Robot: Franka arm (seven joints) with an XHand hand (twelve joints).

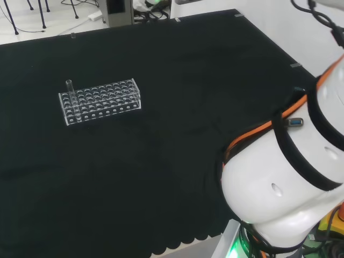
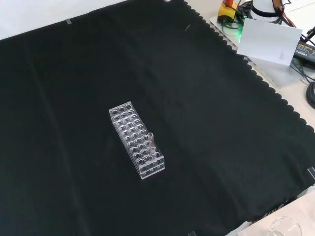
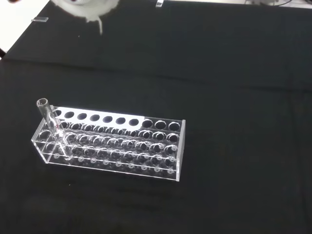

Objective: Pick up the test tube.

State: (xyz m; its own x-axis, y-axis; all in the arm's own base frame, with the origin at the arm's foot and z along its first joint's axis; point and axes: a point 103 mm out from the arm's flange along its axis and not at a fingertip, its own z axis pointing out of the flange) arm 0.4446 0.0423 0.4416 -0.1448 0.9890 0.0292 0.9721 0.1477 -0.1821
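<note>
Test tube (image 3: 52, 127) stands upright in clear rack (image 3: 112, 141); whether the hand is open, I cannot tell.

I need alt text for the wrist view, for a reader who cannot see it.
A single clear test tube stands at one end of a clear plastic rack with many open holes, on black cloth. A blurred white part of the hand shows at the edge.

Even, bright room light falls on the matte black cloth (image 1: 161, 161), which swallows shadows. The clear rack (image 3: 109, 141) shows small glints. At eleven o'clock in the wrist view, the hand (image 3: 87, 7) is a white blur.
</note>
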